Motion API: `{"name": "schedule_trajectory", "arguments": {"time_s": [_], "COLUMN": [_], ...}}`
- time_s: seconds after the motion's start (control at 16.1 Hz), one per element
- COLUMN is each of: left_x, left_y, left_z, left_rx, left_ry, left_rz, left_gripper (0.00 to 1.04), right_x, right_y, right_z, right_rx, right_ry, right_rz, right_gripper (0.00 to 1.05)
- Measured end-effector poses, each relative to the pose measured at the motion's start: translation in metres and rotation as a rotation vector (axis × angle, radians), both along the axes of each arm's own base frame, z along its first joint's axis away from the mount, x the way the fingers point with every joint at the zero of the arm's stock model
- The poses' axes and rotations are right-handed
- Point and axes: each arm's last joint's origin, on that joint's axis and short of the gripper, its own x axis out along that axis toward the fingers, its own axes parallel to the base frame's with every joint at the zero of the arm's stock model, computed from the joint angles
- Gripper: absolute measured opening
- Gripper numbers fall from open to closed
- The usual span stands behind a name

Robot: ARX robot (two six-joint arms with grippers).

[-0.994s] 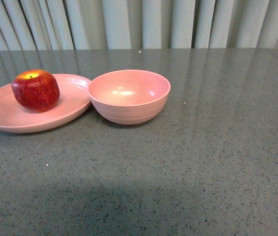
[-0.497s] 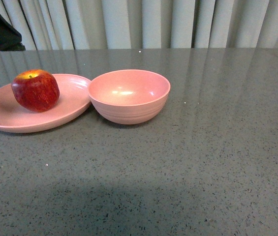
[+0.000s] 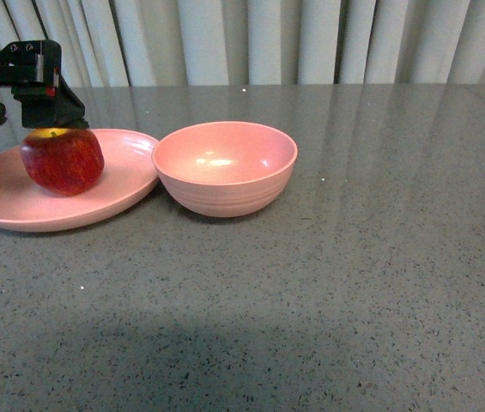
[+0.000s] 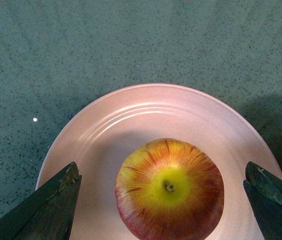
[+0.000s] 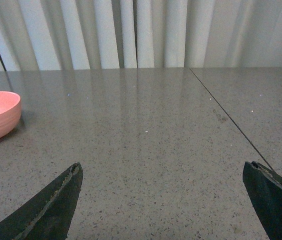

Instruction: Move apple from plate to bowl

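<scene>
Apple (image 3: 62,161) on plate (image 3: 126,167), left jaws wide apart just above

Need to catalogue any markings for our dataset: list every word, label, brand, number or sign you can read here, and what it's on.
None can be read in any view.
The apple, plate and bowl: no sticker, print or stamp on their visible sides.
Left claw: a small red patch shows in the front view, too small to tell whether it bears text.
Table and curtain: plain.
</scene>
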Motion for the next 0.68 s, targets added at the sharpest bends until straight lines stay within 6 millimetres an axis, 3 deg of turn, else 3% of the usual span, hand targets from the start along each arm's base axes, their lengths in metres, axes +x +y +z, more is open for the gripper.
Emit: {"name": "schedule_trajectory", "arguments": {"time_s": [0.68], "left_x": [0.016], "left_y": [-0.002], "left_z": [-0.029], "left_rx": [-0.040], "left_ry": [0.113], "left_rz": [-0.013], "left_gripper": [0.98], "right_x": [0.000], "right_y": [0.000], "right_z": [0.000], "right_rx": [0.000], "right_ry": [0.000], "right_rz": [0.000], "right_gripper": [0.98]}}
